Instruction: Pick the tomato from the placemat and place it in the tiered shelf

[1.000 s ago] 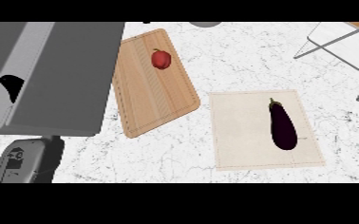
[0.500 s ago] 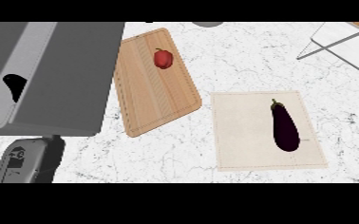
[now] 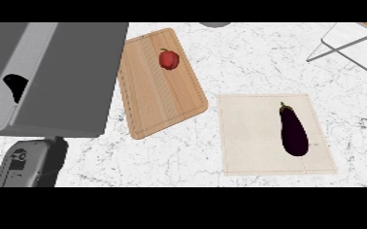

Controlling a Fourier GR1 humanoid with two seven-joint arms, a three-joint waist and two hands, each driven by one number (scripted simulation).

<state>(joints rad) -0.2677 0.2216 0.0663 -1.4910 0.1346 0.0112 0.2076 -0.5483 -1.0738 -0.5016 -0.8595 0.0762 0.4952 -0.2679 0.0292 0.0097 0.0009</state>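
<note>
A small red tomato [image 3: 168, 59] lies near the far end of a wooden cutting board [image 3: 161, 102], left of centre. To the right, a beige placemat [image 3: 251, 136] holds a dark purple eggplant [image 3: 292, 130] lying lengthwise. A corner of the tiered shelf [image 3: 342, 46], with a white deck and thin metal legs, shows at the top right edge. My left grey forearm [image 3: 64, 77] fills the left side, close to the camera. A small black patch of my left hand [image 3: 16, 86] shows against it. My right hand does not show.
The counter [image 3: 251, 63] is white marble. A grey robot part [image 3: 27, 162] sits at the bottom left corner. The rim of a grey round object [image 3: 213, 24] peeks in at the top edge.
The board, tomato, placemat and eggplant have all drifted slightly right in the view. Nothing has been taken hold of or let go.
</note>
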